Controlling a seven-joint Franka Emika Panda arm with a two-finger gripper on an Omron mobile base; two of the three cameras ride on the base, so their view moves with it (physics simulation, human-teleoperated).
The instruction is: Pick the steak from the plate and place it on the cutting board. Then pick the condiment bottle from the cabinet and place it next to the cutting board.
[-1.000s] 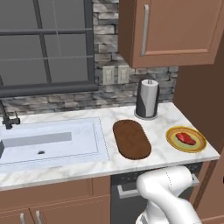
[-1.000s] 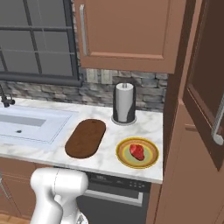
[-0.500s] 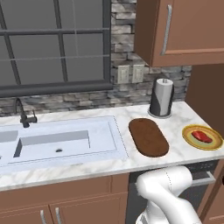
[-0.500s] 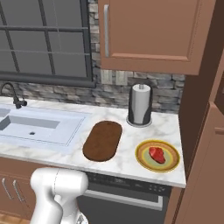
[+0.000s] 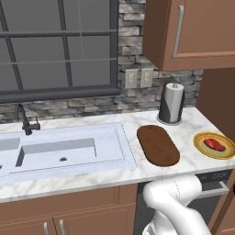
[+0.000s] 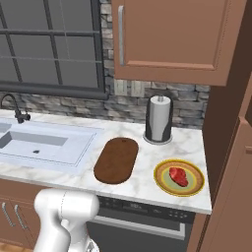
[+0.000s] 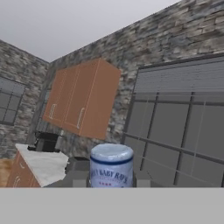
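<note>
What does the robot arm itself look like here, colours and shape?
The arm is glossy white, built of thick rounded tube-like segments joined by smooth bulbous elbows. In the right base view it shows the same plain white shell, with no cables visible and a small dark marking low on the arm.

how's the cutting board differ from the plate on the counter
The cutting board is a dark brown oval with nothing on it; the plate is round, with a yellow-orange rim and pale green centre, and holds the steak. The cutting board is larger than the plate. The board lies nearer the sink, the plate nearer the counter's right end. Both lie flat on the marble counter, apart.
</note>
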